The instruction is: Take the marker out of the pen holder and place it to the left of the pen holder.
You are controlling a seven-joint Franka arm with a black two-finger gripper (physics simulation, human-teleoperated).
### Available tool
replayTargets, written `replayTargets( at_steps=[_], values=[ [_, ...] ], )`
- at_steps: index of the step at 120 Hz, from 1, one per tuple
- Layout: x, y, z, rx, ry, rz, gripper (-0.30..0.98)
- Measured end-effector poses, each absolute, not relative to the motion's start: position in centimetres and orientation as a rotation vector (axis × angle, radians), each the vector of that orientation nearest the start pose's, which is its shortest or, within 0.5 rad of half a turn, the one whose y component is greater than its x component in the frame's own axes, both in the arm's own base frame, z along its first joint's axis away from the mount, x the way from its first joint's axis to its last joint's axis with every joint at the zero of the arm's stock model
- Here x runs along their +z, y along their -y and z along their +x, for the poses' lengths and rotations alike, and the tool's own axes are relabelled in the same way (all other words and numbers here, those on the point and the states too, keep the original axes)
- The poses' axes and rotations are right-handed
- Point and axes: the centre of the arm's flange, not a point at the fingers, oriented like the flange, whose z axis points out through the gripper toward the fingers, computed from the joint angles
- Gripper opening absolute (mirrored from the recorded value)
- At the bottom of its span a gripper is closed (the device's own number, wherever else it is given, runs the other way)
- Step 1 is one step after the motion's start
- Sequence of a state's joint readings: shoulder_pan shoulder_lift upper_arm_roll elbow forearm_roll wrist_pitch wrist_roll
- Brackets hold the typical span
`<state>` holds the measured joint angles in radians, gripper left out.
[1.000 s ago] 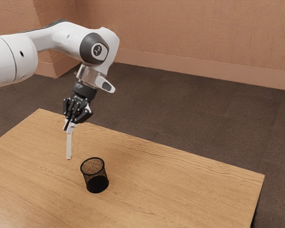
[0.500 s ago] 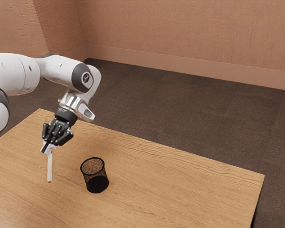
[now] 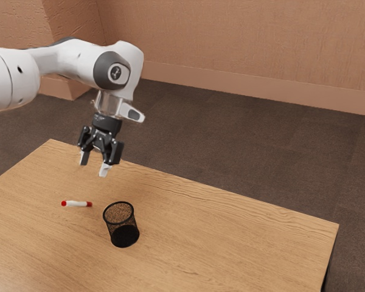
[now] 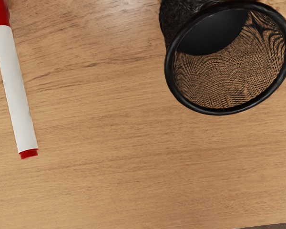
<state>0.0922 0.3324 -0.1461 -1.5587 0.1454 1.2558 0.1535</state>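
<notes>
In the exterior view my gripper (image 3: 94,167) hangs above the table, its fingers spread with nothing between them. Below it a white marker with red ends (image 3: 77,204) lies flat on the wood. The black mesh pen holder (image 3: 122,225) stands upright close by, toward the exterior view's right, apart from the marker. In the wrist view the marker (image 4: 15,90) lies beside the pen holder (image 4: 170,76), with bare wood between them. I see no marker inside the holder's mesh cup.
The wooden table (image 3: 219,243) extends toward the exterior view's right. Its far edge runs below the gripper, with dark carpet (image 3: 231,134) and a brown wall (image 3: 243,42) beyond.
The gripper has opened and let go of the marker, which now lies on the table. My hand has risen and shifted toward the exterior view's right. The pen holder has stayed put.
</notes>
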Motion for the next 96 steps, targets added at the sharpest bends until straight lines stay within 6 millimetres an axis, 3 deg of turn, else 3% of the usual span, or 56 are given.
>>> replayTargets(
  at_steps=[11,24,46,53,58,67,77,96],
  values=[
    [46.5,4.3,58.1,0.716,-0.412,-2.934,0.64],
    [51.4,7.0,58.8,0.465,-0.477,-2.970,0.66],
    [54.3,10.1,59.4,0.287,-0.559,-2.982,0.67],
    [55.5,10.5,59.6,0.238,-0.568,-2.984,0.68],
    [58.2,10.5,59.2,0.153,-0.562,-2.986,0.68],
    [61.2,8.7,58.7,0.066,-0.510,-2.989,0.68],
    [62.0,7.5,58.7,0.041,-0.477,-2.992,0.68],
    [62.1,7.7,58.7,0.032,-0.482,-2.990,0.68]
  ],
)
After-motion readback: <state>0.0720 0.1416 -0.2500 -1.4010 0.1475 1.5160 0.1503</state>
